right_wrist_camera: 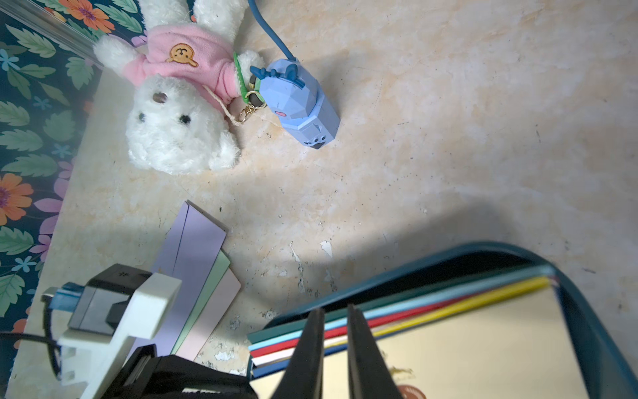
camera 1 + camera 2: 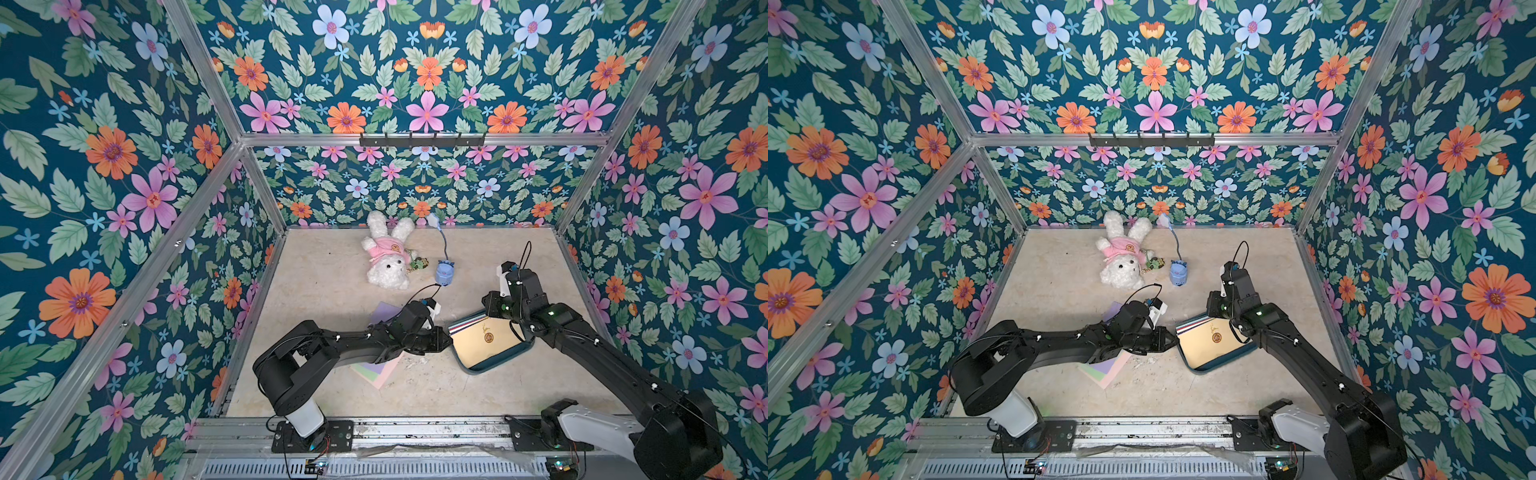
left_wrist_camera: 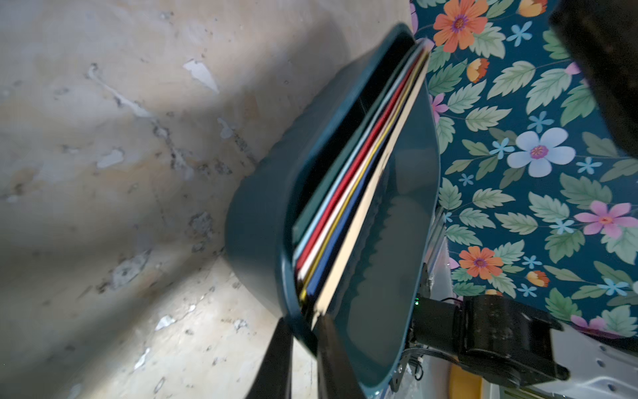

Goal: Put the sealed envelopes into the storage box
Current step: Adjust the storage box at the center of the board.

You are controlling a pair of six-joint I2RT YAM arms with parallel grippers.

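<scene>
Storage box point(image 3: 262, 224) rim between left jaws, sealed envelopes point(image 3: 345, 207) inside

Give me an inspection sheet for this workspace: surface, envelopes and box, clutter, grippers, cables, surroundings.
Surface: beige table, scuffed and chipped.
Job's things: storage box holds stacked envelopes, cream on top; lilac, green and pink loose envelopes lie on the table, partly under the left arm.
Clutter: plush rabbit and blue toy near the back.
Grippers: left gripper clamps the box rim; right gripper almost closed over the stack, holding nothing.
Cables: black cable at the left wrist camera; blue cord from the toy.
Surroundings: floral walls, metal frame, hook rail.
</scene>
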